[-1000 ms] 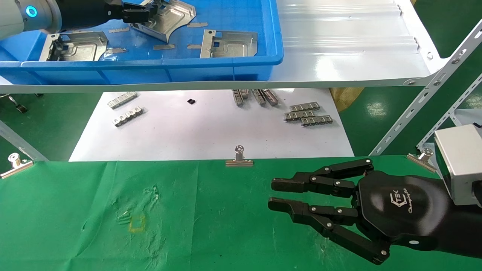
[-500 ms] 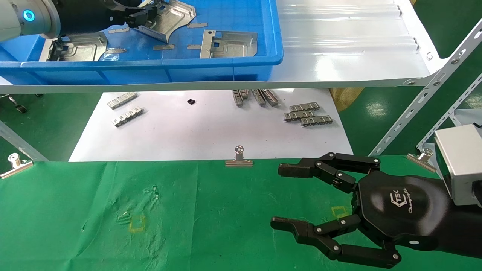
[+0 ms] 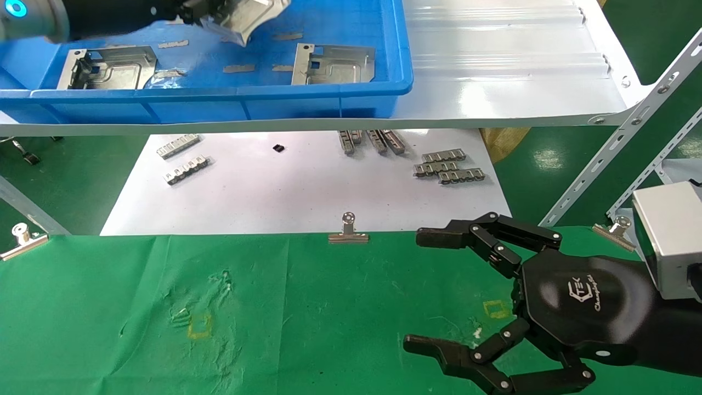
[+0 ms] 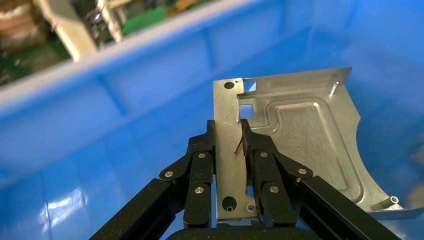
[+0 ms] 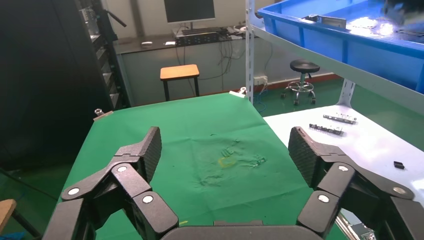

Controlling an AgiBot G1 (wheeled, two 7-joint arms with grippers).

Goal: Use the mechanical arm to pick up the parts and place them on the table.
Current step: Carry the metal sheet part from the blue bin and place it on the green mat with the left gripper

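Observation:
My left gripper (image 3: 205, 10) is at the far left, above the blue bin (image 3: 219, 90), shut on a silver plate (image 3: 247, 15). In the left wrist view its fingers (image 4: 202, 160) pinch the plate (image 4: 305, 135) by its folded edge. Two more plates (image 3: 334, 63) (image 3: 109, 67) lie flat in the bin. My right gripper (image 3: 422, 292) hovers wide open and empty over the right side of the green table (image 3: 301, 307). In the right wrist view the right gripper (image 5: 224, 140) has only green cloth between its pads.
The bin stands on a glossy white shelf (image 3: 510, 66). Below it, a white sheet (image 3: 301, 192) holds several small toothed strips (image 3: 447, 167). Binder clips (image 3: 347, 230) line the cloth's far edge. Yellow squares (image 3: 199, 325) (image 3: 496, 308) mark the cloth. A slanted shelf strut (image 3: 614, 142) stands at right.
My left gripper has closed on the plate. My right gripper has opened from nearly closed to wide open, uncovering a yellow square.

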